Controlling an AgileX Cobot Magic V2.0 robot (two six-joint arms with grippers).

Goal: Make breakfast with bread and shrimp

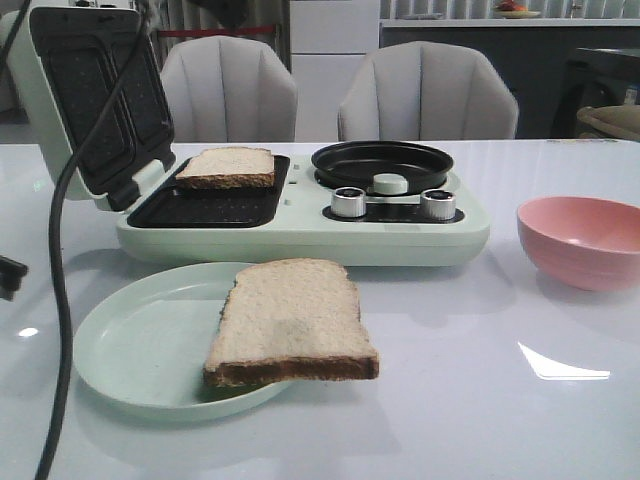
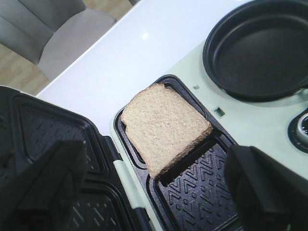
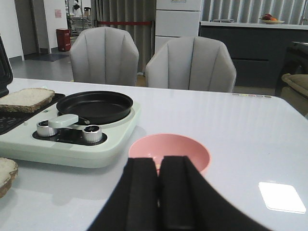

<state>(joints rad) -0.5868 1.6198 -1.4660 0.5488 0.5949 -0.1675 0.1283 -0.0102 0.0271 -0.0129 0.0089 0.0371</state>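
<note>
We have one slice of bread [image 1: 227, 166] already lying on the ribbed lower plate of the open sandwich maker [image 1: 300, 235], at its back half, with the lid tipped up at the left. The second slice [image 1: 290, 322] waits on the pale green plate [image 1: 130, 350] nearer us, its front edge hanging over the plate's rim. So the first layer is down; the filling and the top slice are left, as is closing the lid.

Our left gripper [image 2: 159, 192] hovers above the sandwich plate with its jaws spread wide and empty. Our right gripper [image 3: 159, 192] hangs low just before the pink bowl [image 3: 169, 153], its fingers closed, most likely on something. The shrimp are presumably in that bowl, though we cannot see its contents from any view. The round frying pan [image 1: 382, 163] sits bare.
</note>
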